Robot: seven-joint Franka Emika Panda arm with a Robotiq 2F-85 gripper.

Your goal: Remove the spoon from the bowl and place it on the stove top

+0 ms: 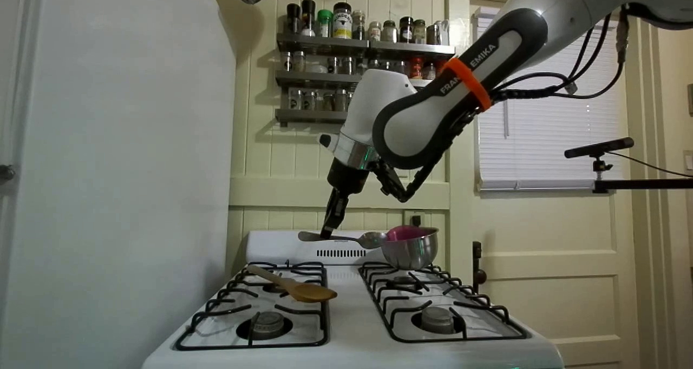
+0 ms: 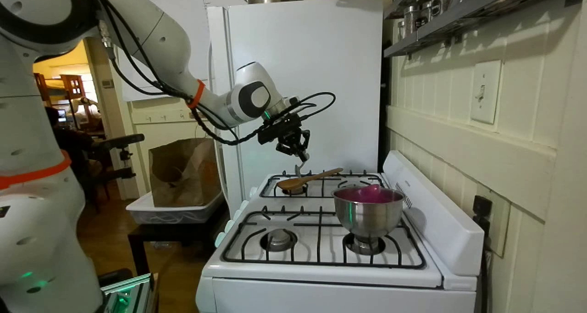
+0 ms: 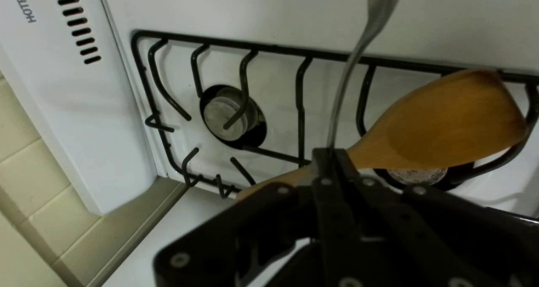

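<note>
- Nearest the wrist camera, the black gripper (image 3: 332, 152) is drawn narrow, pinching a metal spoon (image 3: 374, 24) partway along its handle.
- That spoon is out of the steel bowl (image 1: 414, 252) and held in the air above the white stove top (image 1: 346, 325), looking close to level in an exterior view, with its head pointing to the side where the bowl stands.
- On a rear burner (image 2: 365, 248), seen in both exterior views, the bowl sits upright on its black grate (image 2: 319, 239), apart from the spoon; something pink (image 2: 370, 192) inside it pokes above the rim, too unclear to name.
- Below the gripper, a wooden spoon (image 3: 438, 123) lies across the neighbouring grate (image 3: 273, 49), head toward the front burner (image 1: 268, 325), handle toward the back panel (image 3: 97, 118).
- Grey-white, with orange bands, the arm (image 1: 411, 125) bends in over the range.
- Spice jars (image 1: 342, 20) line metal shelves (image 1: 325, 45) on the cream wall (image 1: 260, 158) behind the stove.
- Elsewhere, a brown paper bag (image 2: 185, 170) stands in a plastic tub (image 2: 174, 216) near a tall white refrigerator (image 2: 307, 65).
</note>
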